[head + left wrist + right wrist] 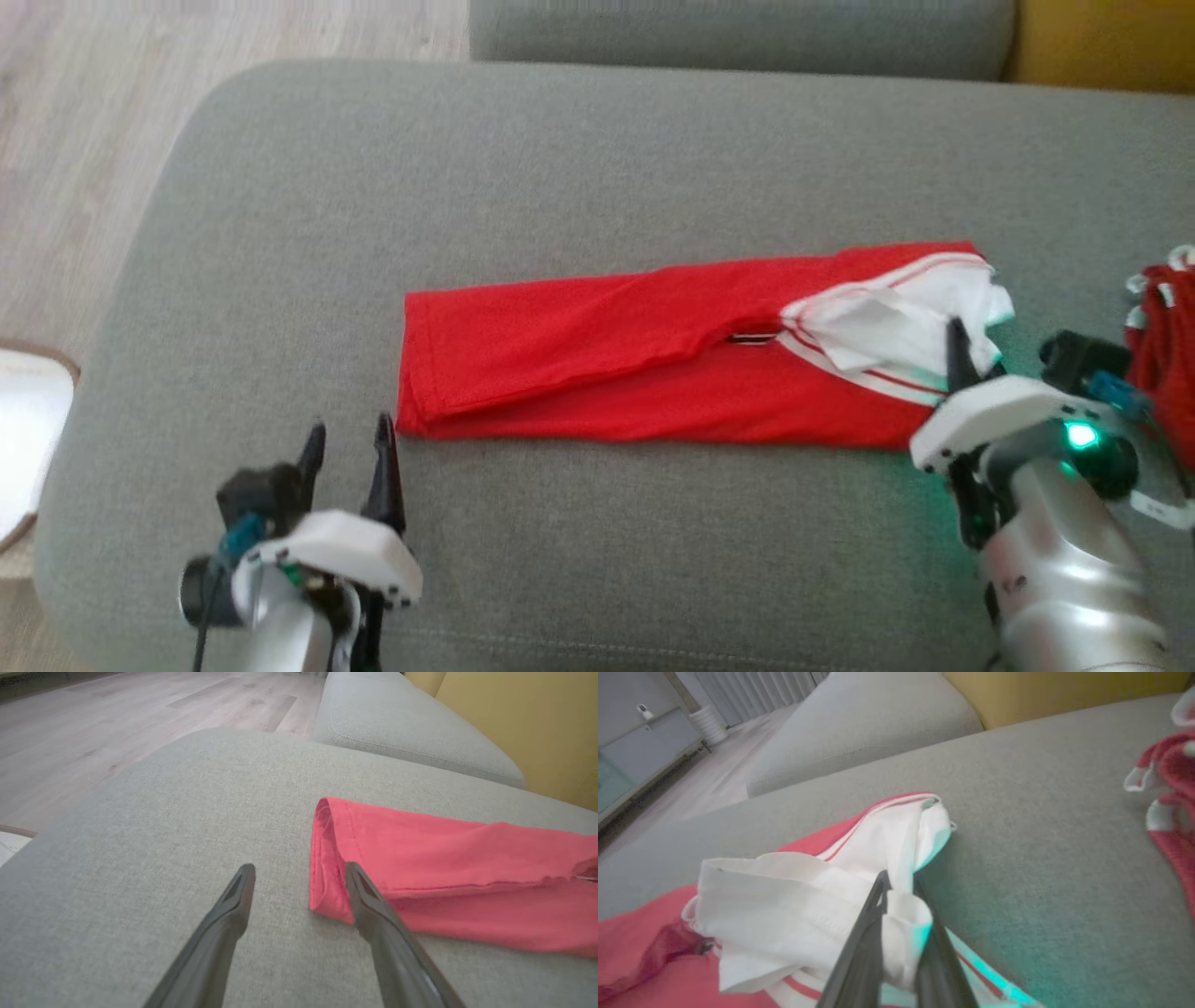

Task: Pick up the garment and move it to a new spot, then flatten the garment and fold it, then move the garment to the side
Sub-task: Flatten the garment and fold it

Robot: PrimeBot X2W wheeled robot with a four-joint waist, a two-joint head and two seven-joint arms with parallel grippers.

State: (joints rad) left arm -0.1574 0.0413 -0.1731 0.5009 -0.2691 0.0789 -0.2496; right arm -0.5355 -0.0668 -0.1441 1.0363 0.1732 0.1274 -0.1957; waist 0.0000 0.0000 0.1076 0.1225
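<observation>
Left gripper (350,437) sits closest, at about 7 o'clock in the head view, its two fingers spread wide and holding nothing, tips just beside the near hem corner of the garment (607,364). At 4 o'clock the right gripper (901,891) is pinched onto the bunched white end (896,327) of that garment. The garment lies at the middle of the grey sofa cushion (597,168), doubled lengthwise into a narrow red strip. Its long axis runs from 9 to 3 o'clock, the red hem pointing to 9 and the white-trimmed end to 3. By my reading the relocating and flattening are done and one lengthwise fold is in. A crosswise fold and the move to the side seem to remain. Another red-and-white cloth (1162,317) lies at the 3 o'clock edge, apart from the strip
</observation>
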